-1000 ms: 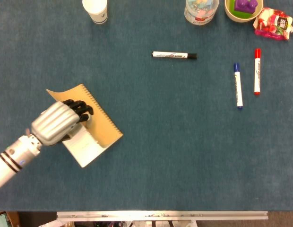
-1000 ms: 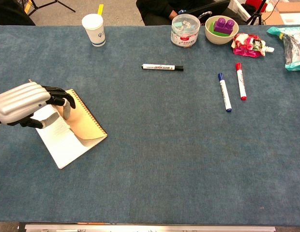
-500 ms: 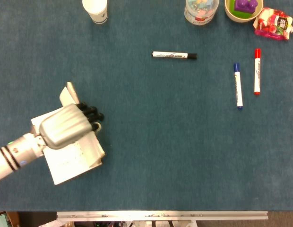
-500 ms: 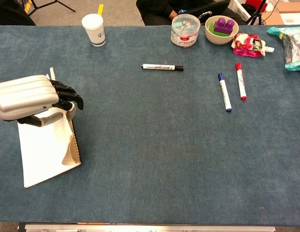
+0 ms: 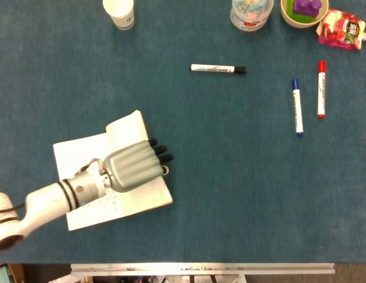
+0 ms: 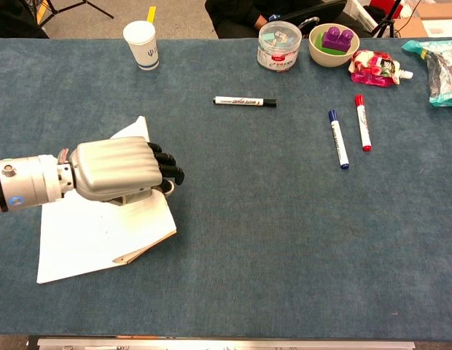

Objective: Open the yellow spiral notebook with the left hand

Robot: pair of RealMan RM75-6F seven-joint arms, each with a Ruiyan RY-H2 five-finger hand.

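Counter [image 5: 242, 194]: blue felt-like cover, wide, your work surface.

Yellow spiral notebook [image 5: 77, 153]: near-left of counter, lying open w/ white pages up; one leaf stands curled at the far edge. Likely light, floppy paper, thin card cover; prob. slides on felt. Take leaves at the free edge, opp. the spiral, not mid-page.

Left hand [image 5: 136, 168]: palm down over the pages, fingers curled past the right edge; can't tell if you're pinching a leaf.

Right hand: not visible.

Markers [image 5: 297, 107], cup [image 5: 118, 12]: far side, well apart.
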